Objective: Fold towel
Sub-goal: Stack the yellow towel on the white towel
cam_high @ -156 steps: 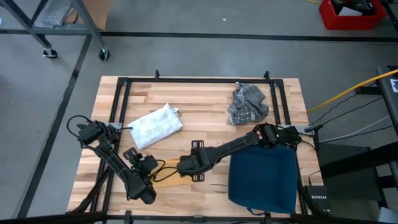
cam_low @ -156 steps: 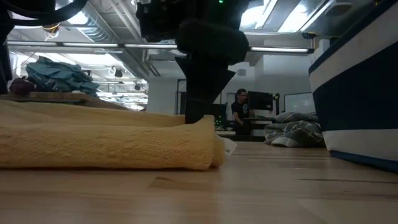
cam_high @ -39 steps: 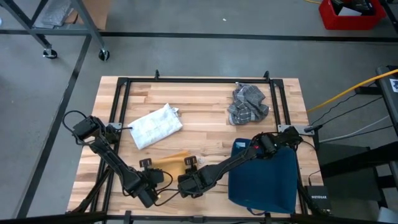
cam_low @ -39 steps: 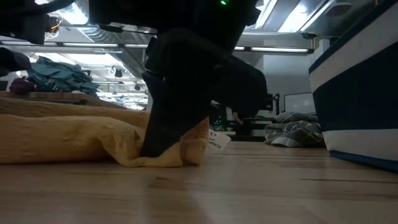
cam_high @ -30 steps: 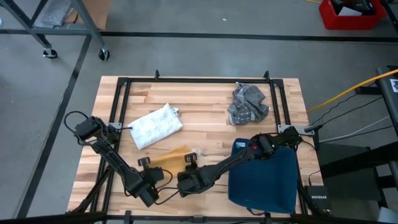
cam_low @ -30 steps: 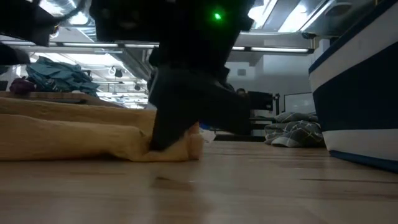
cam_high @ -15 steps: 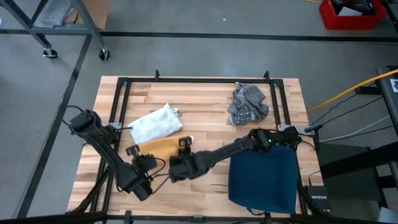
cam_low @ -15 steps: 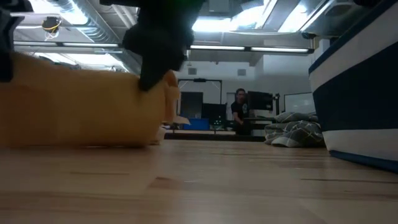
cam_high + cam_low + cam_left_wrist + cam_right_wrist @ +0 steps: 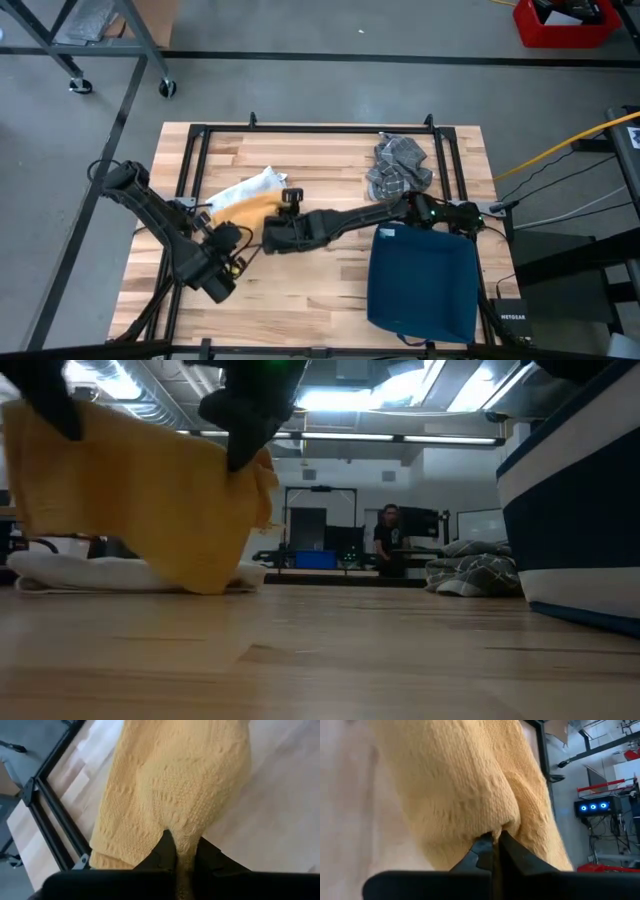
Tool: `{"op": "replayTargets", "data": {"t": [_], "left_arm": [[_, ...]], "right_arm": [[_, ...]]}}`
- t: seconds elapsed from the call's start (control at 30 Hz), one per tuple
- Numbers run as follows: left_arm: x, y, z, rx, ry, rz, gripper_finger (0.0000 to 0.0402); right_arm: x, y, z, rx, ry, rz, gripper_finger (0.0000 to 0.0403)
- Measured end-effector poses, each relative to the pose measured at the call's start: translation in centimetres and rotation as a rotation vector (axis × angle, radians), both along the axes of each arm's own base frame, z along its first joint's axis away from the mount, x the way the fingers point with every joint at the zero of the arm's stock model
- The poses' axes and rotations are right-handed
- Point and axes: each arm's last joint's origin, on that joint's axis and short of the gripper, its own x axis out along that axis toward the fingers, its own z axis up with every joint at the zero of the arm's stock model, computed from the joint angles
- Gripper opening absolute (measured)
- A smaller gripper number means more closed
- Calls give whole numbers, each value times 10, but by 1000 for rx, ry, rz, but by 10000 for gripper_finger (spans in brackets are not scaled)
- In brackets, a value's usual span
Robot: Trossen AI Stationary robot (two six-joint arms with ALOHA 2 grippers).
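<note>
Above table centre-left: left gripper (image 9: 182, 851) & right gripper (image 9: 493, 845) both pinching lifted yellow towel (image 9: 140, 500).

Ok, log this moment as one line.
left gripper: shut on yellow towel | right gripper: shut on yellow towel | towel: lifted, hanging, over white cloth

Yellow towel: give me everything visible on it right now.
The yellow towel is a mustard knit cloth with a raised textured weave. It is lifted off the table, hanging as a sheet between both grippers: the left gripper and the right gripper each pinch an upper edge with jaws shut. Its lower edge drapes down onto the white towel, left of the table's centre. The knit bunches at each pinch.
</note>
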Motion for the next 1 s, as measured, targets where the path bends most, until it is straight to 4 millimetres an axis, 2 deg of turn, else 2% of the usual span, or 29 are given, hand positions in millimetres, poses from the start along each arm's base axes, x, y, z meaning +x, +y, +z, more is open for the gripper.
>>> {"op": "replayTargets", "data": {"t": [0.4, 0.67, 0.8, 1.0], "left_arm": [[18, 43, 12, 28, 43, 39, 14], [24, 73, 20, 61, 87, 48, 14], [19, 92, 25, 76, 94, 70, 14], [-2, 119, 21, 81, 144, 95, 14]], "right_arm": [[4, -39, 27, -44, -56, -7, 9], [14, -78, 41, -78, -129, 13, 9], [16, -98, 41, -42, -141, 10, 9], [23, -126, 46, 14, -234, 40, 9]]}}
